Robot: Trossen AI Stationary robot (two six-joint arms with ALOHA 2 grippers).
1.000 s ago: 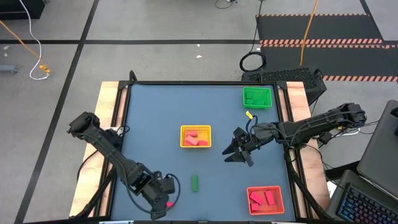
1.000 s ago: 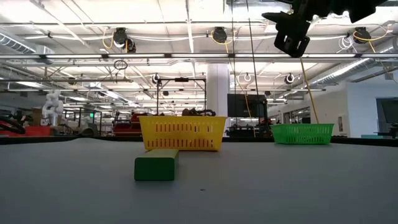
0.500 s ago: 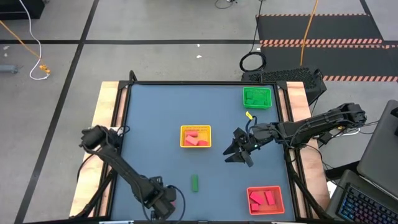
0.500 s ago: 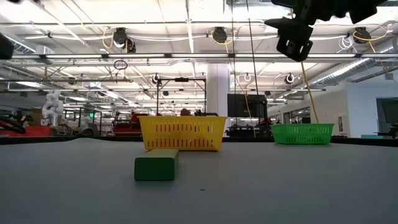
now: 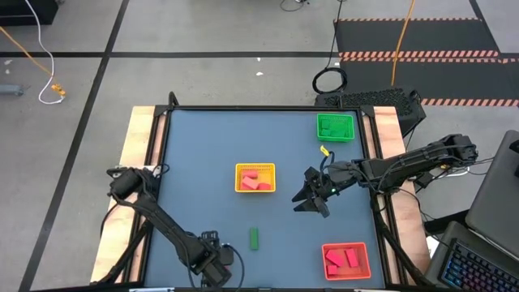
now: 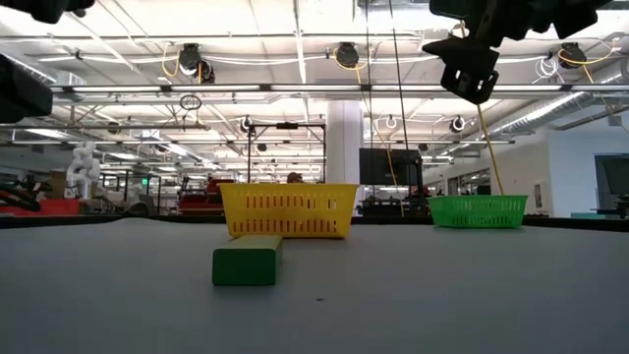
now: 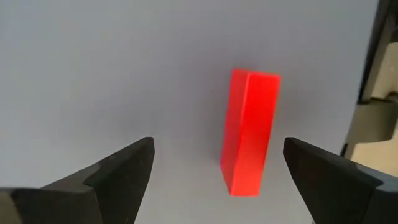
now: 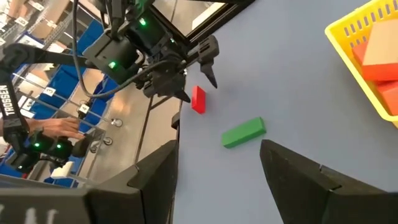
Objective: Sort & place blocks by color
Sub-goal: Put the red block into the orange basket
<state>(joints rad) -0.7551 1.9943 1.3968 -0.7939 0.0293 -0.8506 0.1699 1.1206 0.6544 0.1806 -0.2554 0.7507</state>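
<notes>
Two loose blocks on the table (image 5: pixel 203 154) — one red block (image 7: pixel 250 132), one green block (image 5: pixel 254 238). Left gripper (image 7: pixel 217 171) gapes open over the red; right gripper (image 5: pixel 306 201) open, mid-frame — empty

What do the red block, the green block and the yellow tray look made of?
Red block: probably painted wood or plastic; flat matte faces, crisp edges. Green block: the same look. Yellow tray: likely moulded plastic; thin slotted walls.
</notes>
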